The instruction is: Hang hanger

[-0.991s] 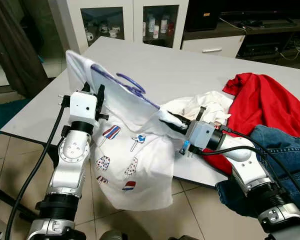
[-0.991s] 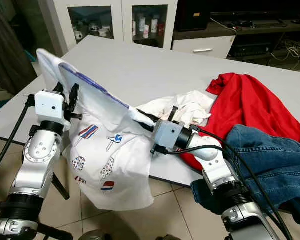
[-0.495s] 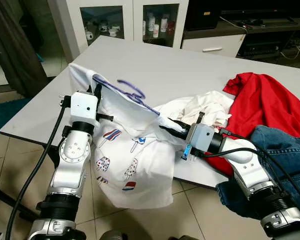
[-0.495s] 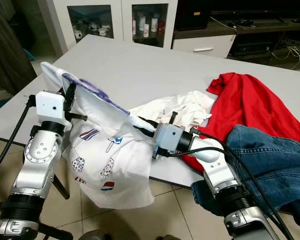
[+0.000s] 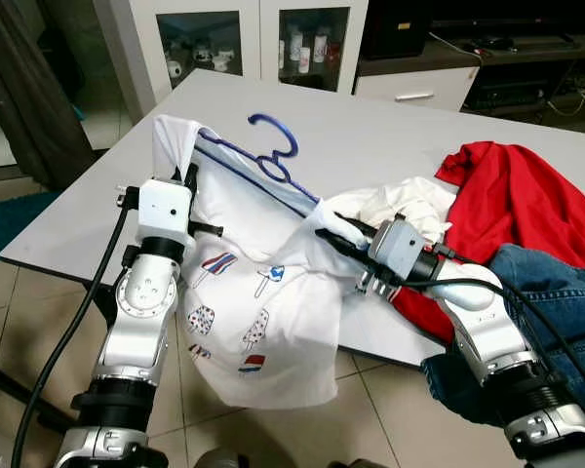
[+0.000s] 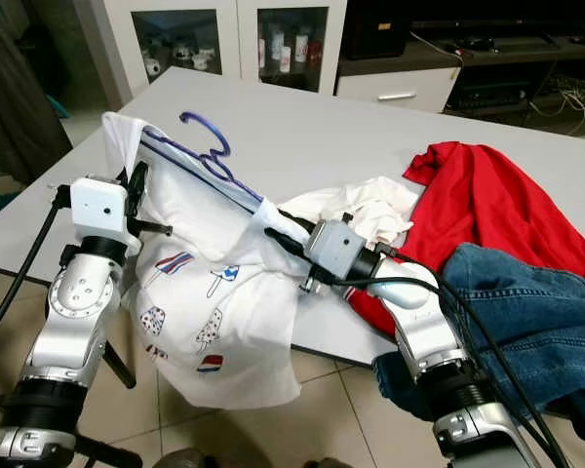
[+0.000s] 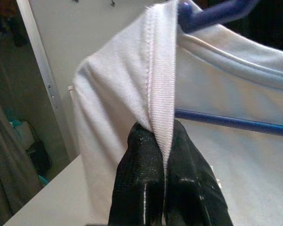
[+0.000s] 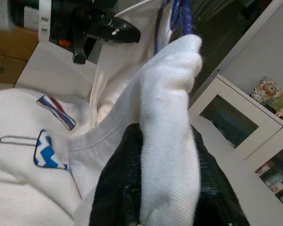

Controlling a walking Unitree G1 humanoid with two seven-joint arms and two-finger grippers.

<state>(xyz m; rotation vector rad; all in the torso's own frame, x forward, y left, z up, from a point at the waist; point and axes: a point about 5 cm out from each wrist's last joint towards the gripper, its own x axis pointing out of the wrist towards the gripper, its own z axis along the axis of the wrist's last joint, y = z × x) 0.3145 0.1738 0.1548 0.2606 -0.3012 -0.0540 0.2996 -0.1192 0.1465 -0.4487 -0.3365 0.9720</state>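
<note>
A white T-shirt (image 5: 258, 302) printed with ice lollies hangs off the front edge of the grey table (image 5: 370, 146), stretched between both grippers. A blue hanger (image 5: 273, 161) sits inside its neck, with the hook (image 5: 273, 132) sticking up above the collar. My left gripper (image 5: 188, 180) is shut on the collar (image 7: 160, 89) at one shoulder; the hanger's bar (image 7: 226, 122) runs just past the fingers (image 7: 144, 174). My right gripper (image 5: 333, 229) is shut on the collar (image 8: 167, 122) at the other shoulder, over the table's front edge.
A crumpled white cloth (image 5: 400, 205), a red shirt (image 5: 512, 200) and blue jeans (image 5: 556, 292) lie on the table to my right. A white glass-door cabinet (image 5: 244, 39) stands behind the table, with a dark curtain (image 5: 24, 88) at the left. Below is tiled floor (image 5: 370, 419).
The hanger has tipped upright, so its hook now stands above the collar. The right gripper turned a little, and the shirt's neck is pulled tauter.
</note>
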